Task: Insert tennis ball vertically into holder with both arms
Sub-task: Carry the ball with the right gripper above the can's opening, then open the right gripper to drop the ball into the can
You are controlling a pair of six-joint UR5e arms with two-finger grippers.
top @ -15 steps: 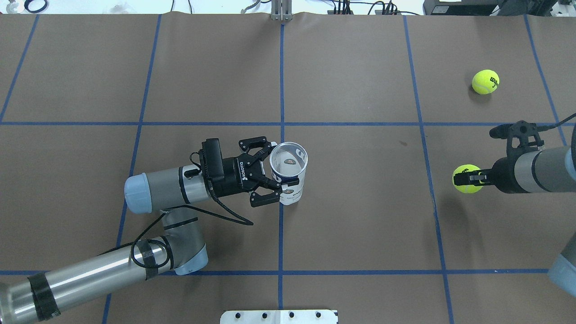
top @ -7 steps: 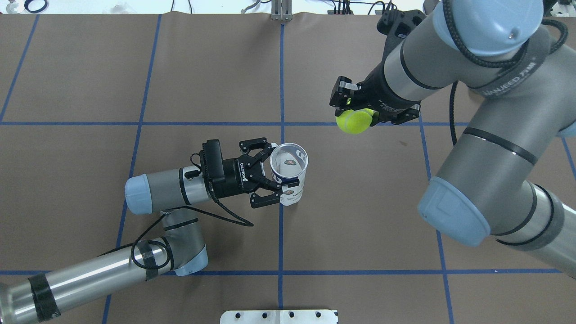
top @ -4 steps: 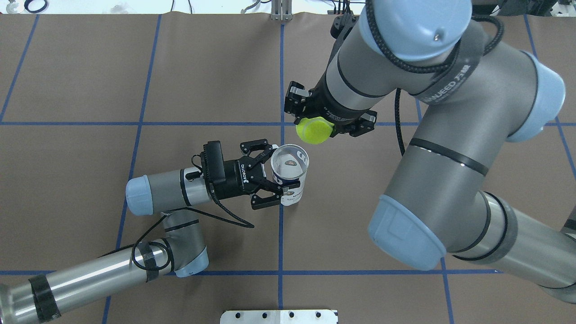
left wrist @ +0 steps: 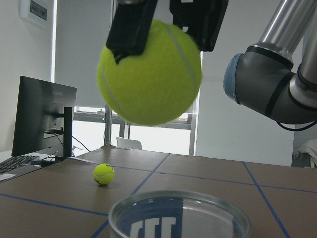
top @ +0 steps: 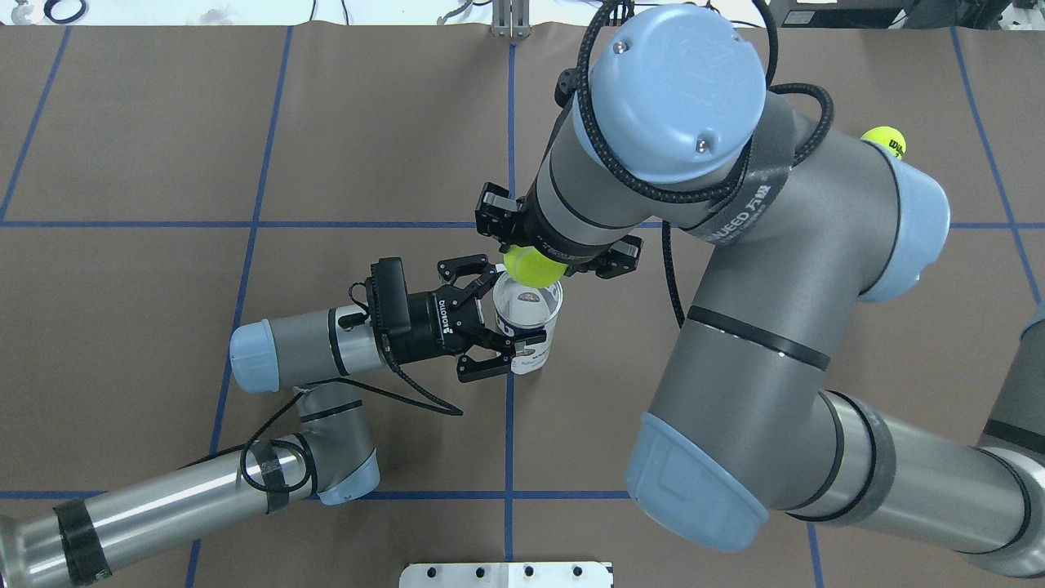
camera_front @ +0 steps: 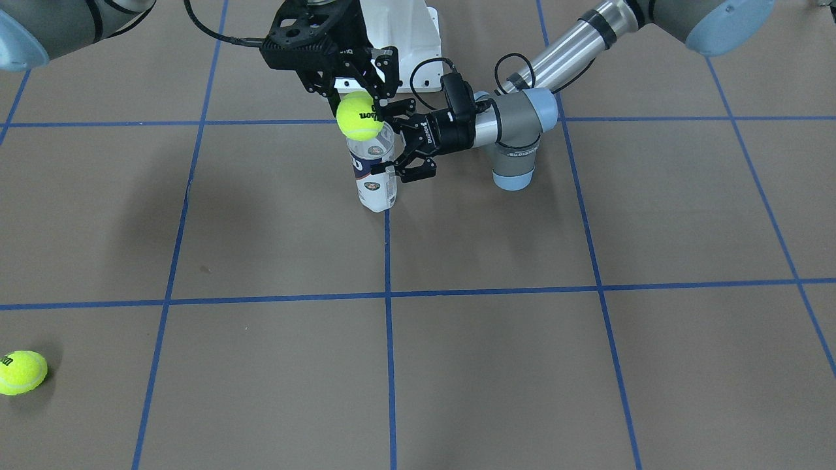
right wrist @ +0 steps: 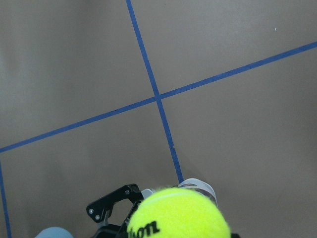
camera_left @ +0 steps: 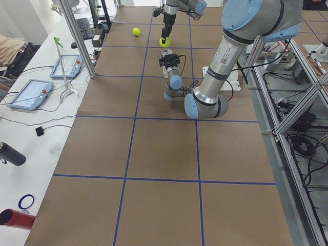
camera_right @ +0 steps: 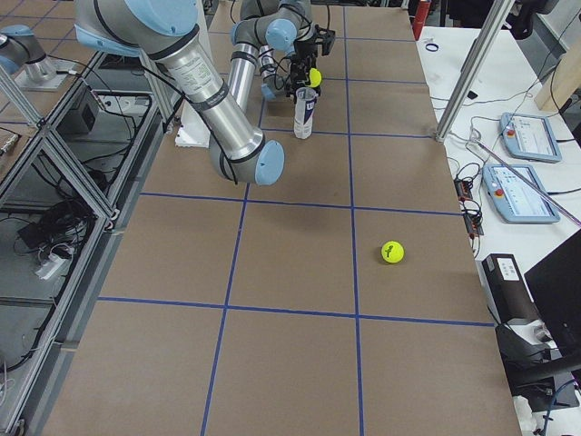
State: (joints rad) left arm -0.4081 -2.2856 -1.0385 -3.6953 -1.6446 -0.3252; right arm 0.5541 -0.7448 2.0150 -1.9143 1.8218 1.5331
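left gripper (top: 500,314) closed around upright holder (top: 535,343) mid-table; right gripper (camera_front: 359,101) pinching ball (camera_front: 359,116) just above the holder's open rim, clear of it; second ball (camera_front: 21,372) loose on table, far right

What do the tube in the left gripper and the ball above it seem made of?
The holder: probably clear plastic, glossy; its inside shows through the wall. The tennis ball: fuzzy yellow-green felt, matte, with black print; its core is hidden.
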